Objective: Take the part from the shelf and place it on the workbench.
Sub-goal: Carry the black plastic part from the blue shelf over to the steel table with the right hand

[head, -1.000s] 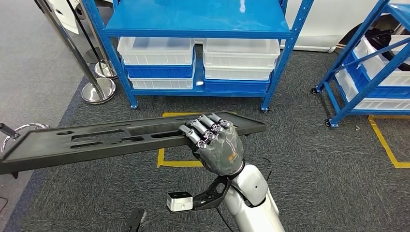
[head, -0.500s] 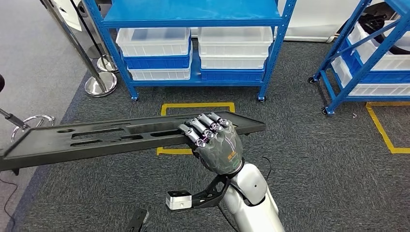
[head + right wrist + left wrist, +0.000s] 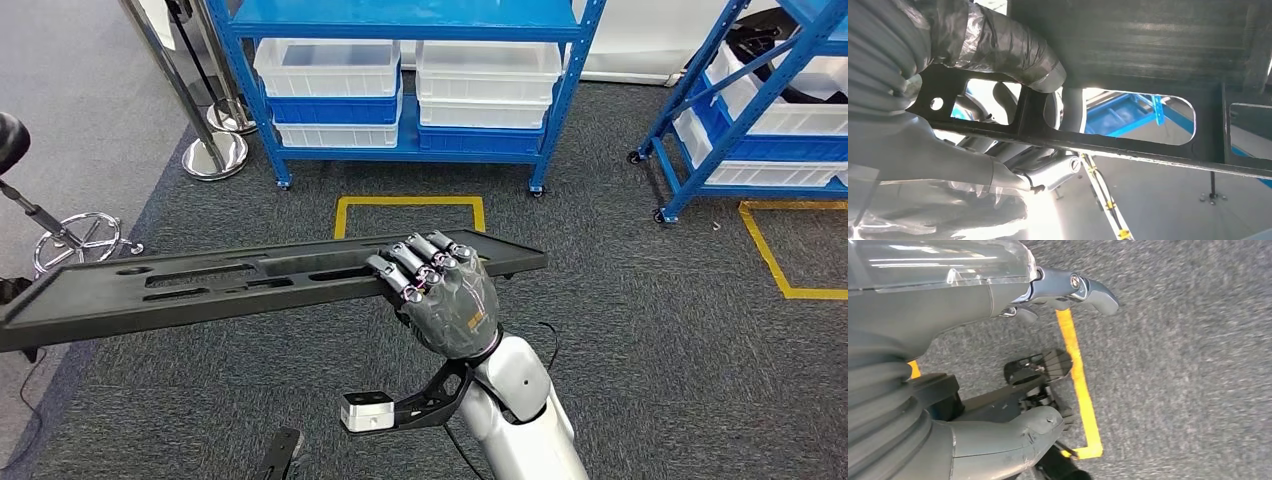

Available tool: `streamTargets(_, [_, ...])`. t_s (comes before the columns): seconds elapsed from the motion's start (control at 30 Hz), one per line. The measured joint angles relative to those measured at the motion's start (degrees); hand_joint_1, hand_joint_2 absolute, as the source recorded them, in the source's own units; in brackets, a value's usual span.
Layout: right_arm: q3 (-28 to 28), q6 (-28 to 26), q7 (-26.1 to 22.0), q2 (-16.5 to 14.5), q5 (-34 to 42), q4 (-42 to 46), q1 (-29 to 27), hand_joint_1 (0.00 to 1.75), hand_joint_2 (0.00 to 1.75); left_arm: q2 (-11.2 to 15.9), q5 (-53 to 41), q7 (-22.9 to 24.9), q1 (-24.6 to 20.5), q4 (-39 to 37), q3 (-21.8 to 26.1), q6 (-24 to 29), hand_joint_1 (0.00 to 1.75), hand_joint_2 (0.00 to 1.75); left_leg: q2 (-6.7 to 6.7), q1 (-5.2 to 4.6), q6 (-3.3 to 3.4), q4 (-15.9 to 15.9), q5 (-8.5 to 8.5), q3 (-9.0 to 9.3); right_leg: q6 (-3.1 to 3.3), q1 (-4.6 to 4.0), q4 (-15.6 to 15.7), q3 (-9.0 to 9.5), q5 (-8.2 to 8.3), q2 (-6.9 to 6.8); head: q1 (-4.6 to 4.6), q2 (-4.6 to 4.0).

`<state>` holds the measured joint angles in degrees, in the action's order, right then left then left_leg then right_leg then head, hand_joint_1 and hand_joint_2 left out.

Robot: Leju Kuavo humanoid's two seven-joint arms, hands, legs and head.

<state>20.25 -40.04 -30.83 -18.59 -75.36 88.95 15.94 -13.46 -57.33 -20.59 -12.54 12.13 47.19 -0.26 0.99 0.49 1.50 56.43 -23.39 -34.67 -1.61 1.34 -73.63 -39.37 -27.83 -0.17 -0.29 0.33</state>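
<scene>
While the long black part [image 3: 250,285] is riding level over the carpet, off the shelf [image 3: 410,60], we are grasping it with the right hand [image 3: 440,295]; left hand [image 3: 1068,287] looks released. Carry step; next needs finding the workbench. Long ends risk clipping racks.
</scene>
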Motion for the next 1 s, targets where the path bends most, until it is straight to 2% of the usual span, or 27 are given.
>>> streamTargets(0.03, [0.01, 0.0, 0.03, -0.01, -0.01, -0.01, 0.05, 1.75, 1.75, 0.0, 0.05, -0.01, -0.01, 0.01, 0.0, 0.0, 0.0, 1.75, -0.02, 0.05, -0.3, 0.58, 0.38, -0.98, -0.07, 0.18, 3.71, 3.3, 0.25, 0.01, 0.0, 0.0])
streamTargets(0.07, [0.05, 0.0, 0.05, -0.06, -0.01, -0.01, 0.13, 1.75, 1.75, -0.01, 0.1, -0.01, -0.03, 0.01, 0.0, 0.0, 0.0, 1.75, -0.05, 0.08, -0.65, 1.17, 0.71, -1.77, -0.01, 0.15, 8.14, 6.61, -0.63, 0.06, -0.02, 0.0])
streamTargets(0.1, [0.1, 0.0, 0.09, -0.1, -0.02, -0.02, 0.24, 1.75, 1.75, -0.01, 0.18, -0.02, -0.06, 0.02, 0.0, 0.01, 0.0, 1.75, -0.09, 0.07, -1.05, 1.63, 1.09, -2.38, 0.15, 0.07, 11.8, 9.08, -1.83, 0.1, -0.02, 0.0])
streamTargets(0.13, [0.15, 0.0, 0.13, -0.15, -0.02, -0.04, 0.34, 1.75, 1.75, -0.02, 0.23, -0.04, -0.07, 0.02, 0.0, 0.01, 0.0, 1.75, -0.11, 0.07, -1.47, 1.84, 1.56, -2.8, 0.42, -0.16, 14.17, 10.43, -2.91, 0.15, -0.03, 0.0])
streamTargets(0.17, [0.2, 0.0, 0.16, -0.19, -0.02, -0.06, 0.41, 1.75, 1.75, -0.02, 0.27, -0.04, -0.05, 0.02, 0.0, 0.02, 0.0, 1.75, -0.12, 0.11, -1.93, 1.84, 2.12, -3.07, 0.84, -0.38, 15.2, 10.62, -3.15, 0.16, -0.03, 0.0])
streamTargets(0.2, [0.21, 0.0, 0.2, -0.19, 0.0, -0.11, 0.45, 1.75, 1.75, -0.02, 0.3, -0.04, 0.01, 0.02, 0.0, 0.03, 0.0, 1.75, -0.16, 0.26, -2.33, 1.81, 2.43, -3.32, 1.32, -0.36, 15.28, 10.16, -2.66, 0.07, -0.01, 0.0])
streamTargets(0.23, [0.22, 0.0, 0.22, -0.19, 0.01, -0.17, 0.48, 1.75, 1.75, -0.02, 0.31, -0.03, 0.12, 0.02, 0.0, 0.05, 0.0, 1.75, -0.23, 0.42, -2.68, 2.1, 1.87, -3.68, 1.84, -0.35, 15.37, 9.67, -2.02, -0.03, -0.03, 0.0])
streamTargets(0.27, [0.24, 0.01, 0.24, -0.19, 0.01, -0.24, 0.51, 1.75, 1.75, -0.01, 0.32, -0.02, 0.23, 0.01, 0.0, 0.07, 0.0, 1.75, -0.32, 0.55, -3.01, 3.35, 0.14, -4.25, 2.39, -0.24, 15.49, 9.04, -1.31, -0.15, -0.03, 0.0])
streamTargets(0.3, [0.26, 0.01, 0.25, -0.2, 0.02, -0.31, 0.54, 1.75, 1.75, -0.01, 0.33, -0.01, 0.31, 0.01, 0.0, 0.08, 0.0, 1.75, -0.4, 0.67, -3.26, 5.68, -2.57, -5.02, 2.79, -0.19, 15.58, 8.27, -0.58, -0.26, -0.05, 0.0])
streamTargets(0.37, [0.3, 0.01, 0.28, -0.21, 0.01, -0.43, 0.57, 1.75, 1.75, 0.0, 0.35, -0.05, 0.35, 0.0, 0.0, 0.11, 0.0, 1.75, -0.46, 0.69, -3.7, 12.81, -8.29, -6.65, 3.2, -0.37, 15.52, 6.48, 0.8, -0.32, -0.07, 0.0])
streamTargets(0.4, [0.3, 0.01, 0.29, -0.21, 0.0, -0.5, 0.57, 1.75, 1.75, 0.0, 0.36, -0.18, 0.34, 0.01, 0.0, 0.14, 0.0, 1.75, -0.46, 0.69, -3.83, 16.11, -9.43, -7.04, 3.23, -0.46, 15.45, 5.53, 1.42, -0.33, -0.08, 0.0])
streamTargets(0.43, [0.29, 0.01, 0.3, -0.21, -0.01, -0.58, 0.58, 1.75, 1.75, 0.0, 0.36, -0.35, 0.33, 0.01, 0.0, 0.16, 0.0, 1.75, -0.46, 0.69, -3.89, 18.13, -9.08, -6.78, 3.21, -0.52, 15.34, 4.58, 2.02, -0.33, -0.07, 0.0])
streamTargets(0.47, [0.29, 0.01, 0.3, -0.21, -0.01, -0.65, 0.58, 1.75, 1.75, 0.0, 0.36, -0.57, 0.33, 0.02, 0.0, 0.21, 0.0, 1.75, -0.46, 0.69, -3.87, 18.38, -7.43, -5.71, 3.13, -0.55, 15.2, 3.65, 2.57, -0.33, -0.07, 0.0])
streamTargets(0.5, [0.29, 0.01, 0.3, -0.21, -0.01, -0.69, 0.58, 1.75, 1.75, 0.0, 0.36, -0.78, 0.32, 0.02, 0.0, 0.28, 0.0, 1.75, -0.48, 0.69, -3.75, 16.75, -5.45, -3.74, 2.99, -0.56, 15.03, 2.81, 3.07, -0.33, -0.07, 0.0])
streamTargets(0.53, [0.29, 0.0, 0.3, -0.21, 0.0, -0.71, 0.58, 1.75, 1.75, 0.0, 0.34, -0.93, 0.3, 0.02, 0.0, 0.36, 0.0, 1.75, -0.51, 0.69, -3.53, 13.52, -4.32, -0.94, 2.8, -0.57, 14.84, 2.15, 3.55, -0.32, -0.07, 0.0])
streamTargets(0.57, [0.29, 0.0, 0.3, -0.21, 0.02, -0.71, 0.59, 1.75, 1.75, 0.0, 0.32, -1.09, 0.26, 0.02, -0.01, 0.44, 0.0, 1.75, -0.54, 0.59, -3.25, 9.23, -4.35, 2.28, 2.55, -0.64, 14.64, 1.68, 3.97, -0.31, -0.08, 0.0])
streamTargets(0.6, [0.31, 0.0, 0.3, -0.22, 0.04, -0.72, 0.6, 1.75, 1.75, 0.0, 0.31, -1.25, 0.19, 0.02, -0.01, 0.49, 0.0, 1.75, -0.57, 0.48, -2.89, 5.2, -5.35, 4.97, 2.24, -0.73, 14.49, 1.41, 4.36, -0.34, -0.07, 0.0])
streamTargets(0.63, [0.33, 0.0, 0.29, -0.22, 0.09, -0.74, 0.64, 1.75, 1.75, -0.01, 0.3, -1.4, 0.11, 0.02, -0.02, 0.51, 0.0, 1.75, -0.59, 0.34, -2.5, 2.27, -6.54, 6.76, 1.92, -0.78, 14.46, 1.28, 4.78, -0.39, -0.07, 0.0])
streamTargets(0.67, [0.39, 0.0, 0.27, -0.22, 0.14, -0.81, 0.69, 1.75, 1.75, -0.01, 0.3, -1.55, 0.07, 0.02, -0.03, 0.51, 0.0, 1.75, -0.6, 0.18, -2.09, 0.56, -7.21, 7.55, 1.54, -0.81, 14.55, 1.21, 5.21, -0.46, -0.06, 0.0])
streamTargets(0.73, [0.52, 0.0, 0.23, -0.19, 0.24, -1.01, 0.79, 1.75, 1.75, -0.02, 0.31, -1.69, 0.13, 0.02, -0.05, 0.51, 0.0, 1.75, -0.54, 0.29, -1.08, -0.14, -6.73, 7.35, 0.8, -0.73, 14.48, 0.89, 5.48, -0.49, -0.06, 0.0])
streamTargets(0.77, [0.57, 0.0, 0.22, -0.16, 0.27, -1.14, 0.82, 1.75, 1.75, -0.02, 0.33, -1.73, 0.18, 0.02, -0.05, 0.51, 0.0, 1.75, -0.47, 0.37, -0.57, -0.3, -6.23, 7.13, 0.53, -0.69, 13.46, 0.38, 4.54, -0.42, -0.05, 0.0])
streamTargets(0.83, [0.63, 0.0, 0.25, -0.05, 0.32, -1.43, 0.86, 1.75, 1.75, -0.02, 0.39, -1.84, 0.22, 0.02, -0.07, 0.5, 0.0, 1.75, -0.33, 0.36, 0.16, -0.36, -5.33, 6.41, 0.24, -0.58, 7.98, -1.83, 0.57, -0.21, -0.03, 0.0])
streamTargets(0.87, [0.68, 0.0, 0.28, 0.0, 0.33, -1.62, 0.86, 1.75, 1.75, -0.01, 0.42, -1.9, 0.23, 0.02, -0.07, 0.5, 0.0, 1.75, -0.3, 0.28, 0.38, -0.26, -5.01, 5.92, 0.16, -0.58, 4.15, -3.23, -1.62, -0.15, -0.03, 0.0])
streamTargets(0.9, [0.72, 0.0, 0.3, 0.05, 0.33, -1.82, 0.85, 1.75, 1.75, -0.01, 0.43, -1.93, 0.27, 0.02, -0.07, 0.5, 0.0, 1.75, -0.29, 0.2, 0.45, -0.1, -4.77, 5.44, 0.09, -0.57, 0.95, -4.28, -3.03, -0.11, -0.03, 0.0])
streamTargets(0.93, [0.75, 0.0, 0.31, 0.09, 0.33, -2.02, 0.83, 1.75, 1.75, 0.0, 0.43, -1.95, 0.32, 0.02, -0.07, 0.5, 0.0, 1.75, -0.29, 0.14, 0.47, 0.12, -4.61, 5.02, 0.07, -0.57, -0.69, -4.52, -3.44, -0.1, -0.03, 0.0])
streamTargets(0.97, [0.79, 0.0, 0.32, 0.11, 0.33, -2.19, 0.83, 1.75, 1.75, 0.0, 0.43, -1.97, 0.36, 0.02, -0.07, 0.5, 0.0, 1.75, -0.31, 0.1, 0.45, 0.38, -4.53, 4.68, 0.16, -0.58, -0.06, -3.6, -2.76, -0.1, -0.03, 0.0])
streamTargets(1.0, [0.83, 0.0, 0.32, 0.12, 0.33, -2.31, 0.83, 1.75, 1.75, -0.01, 0.43, -1.98, 0.38, 0.02, -0.07, 0.5, 0.0, 1.75, -0.34, 0.09, 0.4, 0.66, -4.53, 4.45, 0.35, -0.59, 2.58, -1.69, -1.33, -0.1, -0.03, 0.0])
